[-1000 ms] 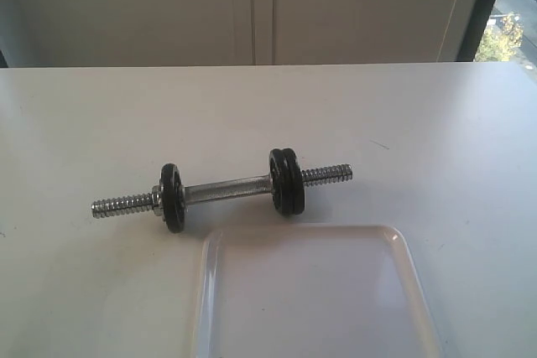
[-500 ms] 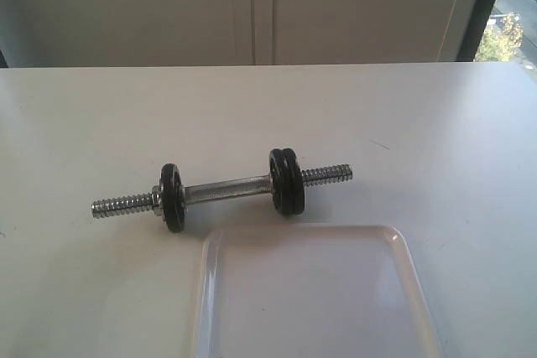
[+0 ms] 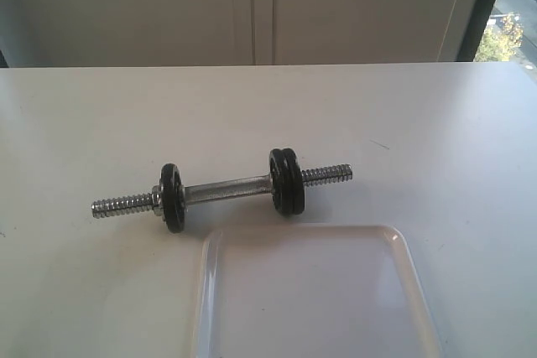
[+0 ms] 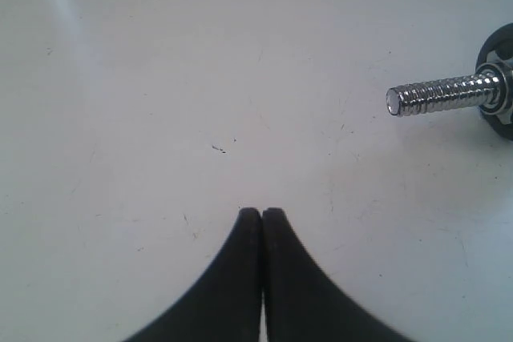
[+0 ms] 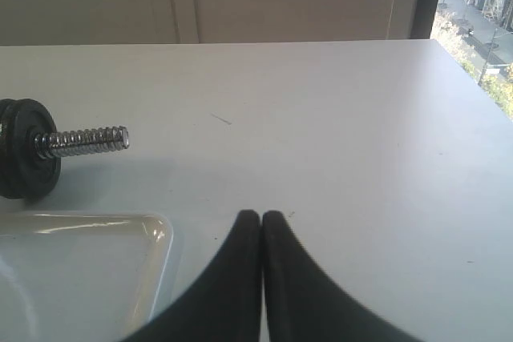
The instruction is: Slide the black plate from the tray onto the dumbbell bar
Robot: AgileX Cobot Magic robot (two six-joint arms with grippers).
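The chrome dumbbell bar [image 3: 226,189] lies across the middle of the table. One black plate [image 3: 171,198] sits on its left side against a silver nut, and two black plates [image 3: 286,182] sit together on its right side. The white tray [image 3: 207,291] lies in front of the bar, and its visible part holds nothing. My left gripper [image 4: 262,212] is shut and empty over bare table, apart from the bar's threaded end [image 4: 437,95]. My right gripper [image 5: 261,215] is shut and empty, beside the tray's corner [image 5: 156,246] and apart from the other threaded end [image 5: 84,140]. Neither gripper shows in the exterior view.
The white table [image 3: 436,140] ends at a far edge before pale wall panels [image 3: 260,6]. A window [image 3: 512,23] is at the far right. The tray runs out of the exterior view at the bottom.
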